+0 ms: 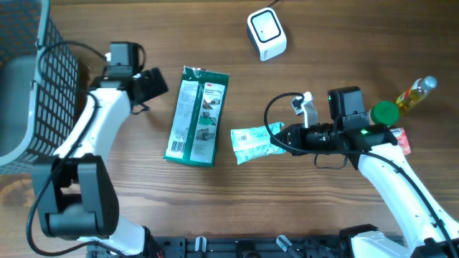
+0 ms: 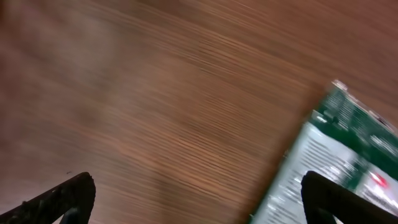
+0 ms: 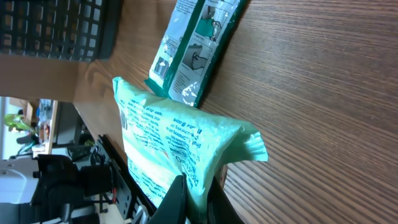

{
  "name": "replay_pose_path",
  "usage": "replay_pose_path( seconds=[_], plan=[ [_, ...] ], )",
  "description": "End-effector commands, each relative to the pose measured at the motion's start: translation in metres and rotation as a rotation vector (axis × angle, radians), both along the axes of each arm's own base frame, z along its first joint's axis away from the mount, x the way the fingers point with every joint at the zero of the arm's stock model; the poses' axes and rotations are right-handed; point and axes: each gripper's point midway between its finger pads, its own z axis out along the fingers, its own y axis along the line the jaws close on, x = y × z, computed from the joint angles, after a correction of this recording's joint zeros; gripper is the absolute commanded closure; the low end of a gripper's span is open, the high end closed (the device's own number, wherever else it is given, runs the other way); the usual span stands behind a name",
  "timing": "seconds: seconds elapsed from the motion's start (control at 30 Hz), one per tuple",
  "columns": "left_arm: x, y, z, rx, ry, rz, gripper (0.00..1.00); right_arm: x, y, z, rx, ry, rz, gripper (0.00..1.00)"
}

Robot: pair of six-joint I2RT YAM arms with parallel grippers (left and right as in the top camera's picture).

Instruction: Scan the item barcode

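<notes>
Pale green pouch (image 1: 252,142) was near the middle of the worktop (image 1: 323,208), pinched at its 3 o'clock edge by the right hand (image 1: 278,136), whose jaws were clenched on the crimped seam. So the picking step looked done. The white scanner (image 1: 267,32) stood well apart, at about 12 o'clock from the pouch. I could see the barcode on the pouch's upper side, near its free left end. I judged that carrying the pouch to the scanner and showing its code was what remained. The left hand (image 1: 152,84) was released and empty at 10 o'clock, near the dark green packet (image 1: 197,115), which lay flat on the worktop.
</notes>
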Motion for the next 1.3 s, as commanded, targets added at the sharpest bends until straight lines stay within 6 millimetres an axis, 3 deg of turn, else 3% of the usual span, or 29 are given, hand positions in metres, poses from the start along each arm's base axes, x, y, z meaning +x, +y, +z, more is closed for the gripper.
replay_pose_path(
  seconds=[0.0, 0.13, 0.5, 0.67, 0.73, 0.83, 0.93, 1.03, 1.13, 1.27],
  plan=[
    [-0.003, 0.032, 0.001, 0.015, 0.007, 0.075, 0.0, -0.002, 0.001, 0.005, 0.007, -0.023, 0.009, 0.95],
    [-0.006, 0.042, 0.0, 0.015, 0.015, 0.1, 0.0, -0.001, 0.0, 0.004, 0.001, -0.024, 0.006, 0.96],
    [-0.006, 0.042, 0.0, 0.014, 0.015, 0.1, 0.0, 0.004, 0.001, 0.012, 0.006, -0.047, 0.006, 0.96],
    [-0.006, 0.042, 0.0, 0.015, 0.015, 0.1, 0.0, 0.028, 0.003, 0.079, 0.006, -0.148, -0.005, 0.96],
    [-0.006, 0.042, 0.0, 0.014, 0.015, 0.1, 0.0, 0.04, -0.012, 0.103, -0.104, -0.188, -0.075, 0.96],
    [-0.006, 0.042, 0.0, 0.014, 0.015, 0.1, 0.0, 0.053, -0.045, 0.159, -0.291, -0.304, -0.19, 0.96],
    [-0.006, 0.042, 0.0, 0.015, 0.016, 0.1, 0.0, 0.056, -0.059, 0.216, -0.351, -0.427, -0.238, 0.96],
    [-0.006, 0.042, 0.0, 0.015, 0.015, 0.1, 0.0, 0.055, -0.065, 0.255, -0.366, -0.509, -0.255, 0.96],
    [-0.006, 0.042, 0.0, 0.014, 0.015, 0.1, 0.0, 0.058, -0.066, 0.267, -0.39, -0.578, -0.235, 0.95],
    [-0.006, 0.042, 0.0, 0.014, 0.015, 0.1, 0.0, 0.065, -0.054, 0.256, -0.445, -0.633, -0.106, 0.96]
  ],
)
